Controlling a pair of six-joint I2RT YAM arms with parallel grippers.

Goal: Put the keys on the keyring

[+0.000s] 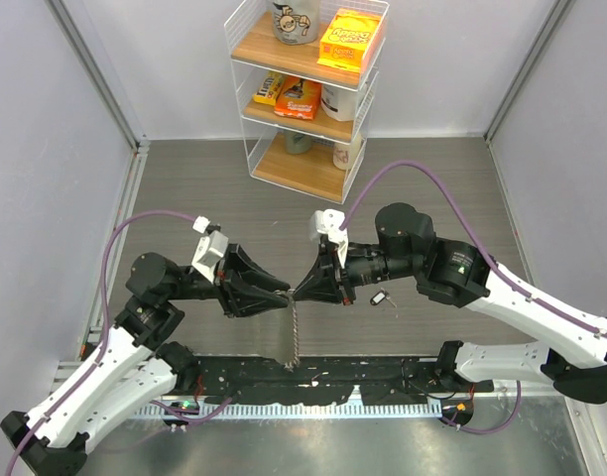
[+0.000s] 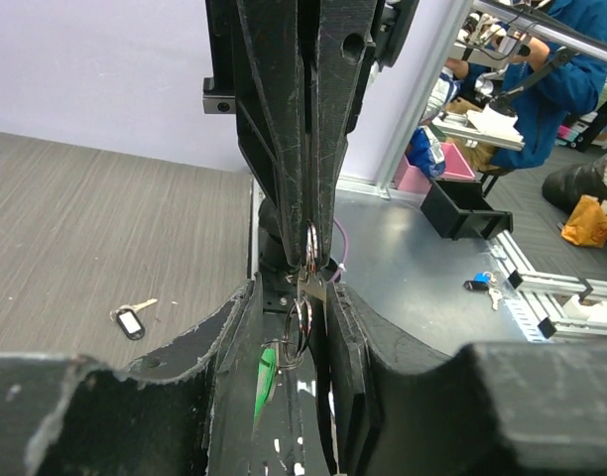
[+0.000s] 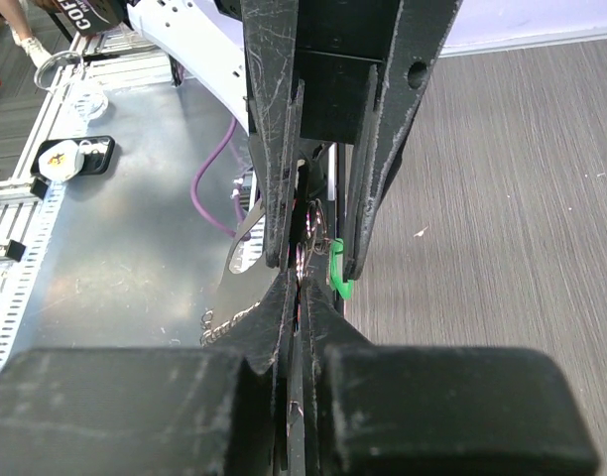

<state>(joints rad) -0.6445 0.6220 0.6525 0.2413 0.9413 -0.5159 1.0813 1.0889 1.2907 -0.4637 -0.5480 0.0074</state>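
The keyring hangs between the two gripper tips, its chain dangling toward the near edge. My right gripper is shut on its split ring. Below that grip hang a small silvery flat piece, a second ring and the green piece. My left gripper faces the right one tip to tip. Its fingers stand a narrow gap apart around the ring and green piece. One key with a dark head lies on the table. Whether the silvery piece is a key I cannot tell.
A white wire shelf with boxes and mugs stands at the back centre. Grey walls close both sides. A black rail runs along the near edge between the arm bases. Purple cables loop over both arms.
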